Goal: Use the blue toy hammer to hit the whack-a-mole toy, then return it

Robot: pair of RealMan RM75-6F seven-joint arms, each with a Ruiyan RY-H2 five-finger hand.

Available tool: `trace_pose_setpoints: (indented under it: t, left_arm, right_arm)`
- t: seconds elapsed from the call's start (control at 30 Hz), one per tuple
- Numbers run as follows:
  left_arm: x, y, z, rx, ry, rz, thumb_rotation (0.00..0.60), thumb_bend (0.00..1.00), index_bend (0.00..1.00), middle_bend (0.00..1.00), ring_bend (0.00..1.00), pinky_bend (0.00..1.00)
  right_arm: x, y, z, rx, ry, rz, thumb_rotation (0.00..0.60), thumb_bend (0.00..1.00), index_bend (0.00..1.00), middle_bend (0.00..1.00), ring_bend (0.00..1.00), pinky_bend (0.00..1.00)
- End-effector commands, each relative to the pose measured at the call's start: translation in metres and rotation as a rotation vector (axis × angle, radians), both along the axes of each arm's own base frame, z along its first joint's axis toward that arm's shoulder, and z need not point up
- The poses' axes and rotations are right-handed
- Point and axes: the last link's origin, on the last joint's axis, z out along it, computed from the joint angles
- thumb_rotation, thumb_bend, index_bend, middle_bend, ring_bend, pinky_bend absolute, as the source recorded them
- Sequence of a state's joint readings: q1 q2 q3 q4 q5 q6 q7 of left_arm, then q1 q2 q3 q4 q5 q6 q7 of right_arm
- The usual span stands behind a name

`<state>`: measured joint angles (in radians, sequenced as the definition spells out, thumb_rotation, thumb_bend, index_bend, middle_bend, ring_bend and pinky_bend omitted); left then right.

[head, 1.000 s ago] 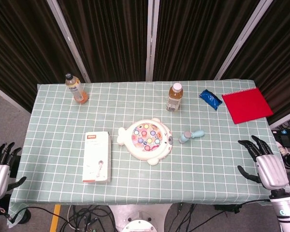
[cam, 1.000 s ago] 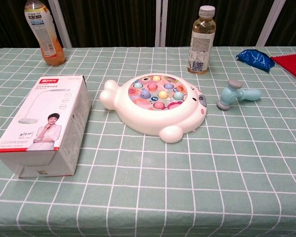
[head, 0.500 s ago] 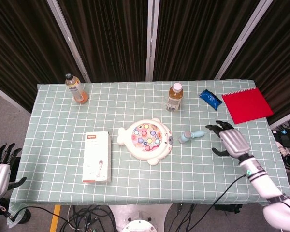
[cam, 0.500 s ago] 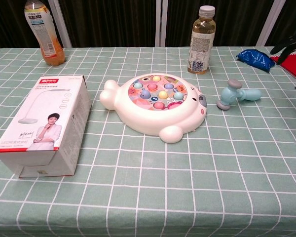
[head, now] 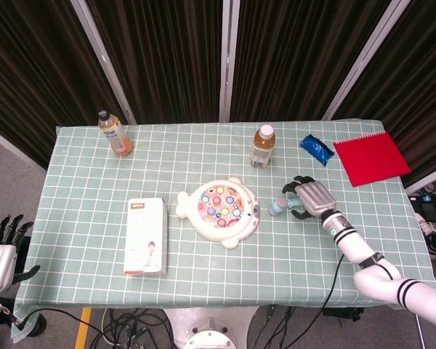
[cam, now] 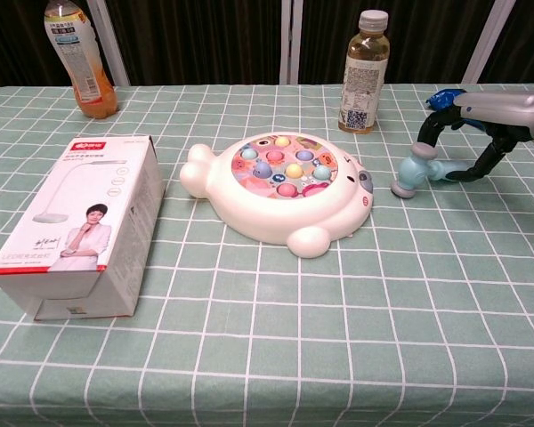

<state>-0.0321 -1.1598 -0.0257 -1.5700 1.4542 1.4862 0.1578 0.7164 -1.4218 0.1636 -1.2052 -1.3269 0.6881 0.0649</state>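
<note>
The blue toy hammer [head: 276, 208] [cam: 412, 171] lies on the checked cloth just right of the white whack-a-mole toy [head: 219, 211] [cam: 285, 187], its head toward the toy. My right hand [head: 310, 198] [cam: 489, 116] hovers over the hammer's handle. Its dark fingers [cam: 427, 129] arch down on both sides of the handle, still apart, and the hammer rests on the table. Most of the handle is visible between the fingers. My left hand [head: 0, 254] hangs off the table's left front corner with fingers spread and nothing in it.
A white carton [head: 146, 235] [cam: 80, 222] lies left of the toy. A tea bottle [head: 261, 146] [cam: 363, 71] stands behind the hammer, an orange drink bottle [head: 114, 133] [cam: 78, 58] at the back left. A blue packet [head: 317, 149] and red notebook [head: 370, 158] sit at the back right.
My right hand has swept in from the table's right edge leftward to the hammer and now arches over its handle. The hammer and my left hand have stayed put.
</note>
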Motion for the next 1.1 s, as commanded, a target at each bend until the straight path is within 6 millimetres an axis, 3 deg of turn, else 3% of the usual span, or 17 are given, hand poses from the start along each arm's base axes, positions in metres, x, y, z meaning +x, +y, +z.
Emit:
trace_pose_setpoints:
  t: [0.03,0.4,1.1]
  left_arm:
    - [0.000,0.000,0.000,0.001,0.000,0.001,0.600,0.00,0.17,0.07,0.00,0.00]
    - [-0.002,-0.002,0.002,0.007,0.003,0.005,0.600,0.00,0.17,0.07,0.00,0.00]
    - [-0.007,-0.004,0.001,0.009,-0.006,0.011,0.600,0.00,0.17,0.07,0.00,0.00]
  right_arm:
    - [0.001,-0.003,-0.008,0.006,-0.005,0.002,0.600,0.25,0.36,0.34,0.16,0.19]
    - [0.002,-0.005,-0.020,0.018,-0.023,0.017,0.600,0.27,0.43,0.40,0.23,0.26]
    - [0.003,-0.008,-0.021,-0.005,-0.037,0.027,0.600,0.30,0.51,0.46,0.29,0.35]
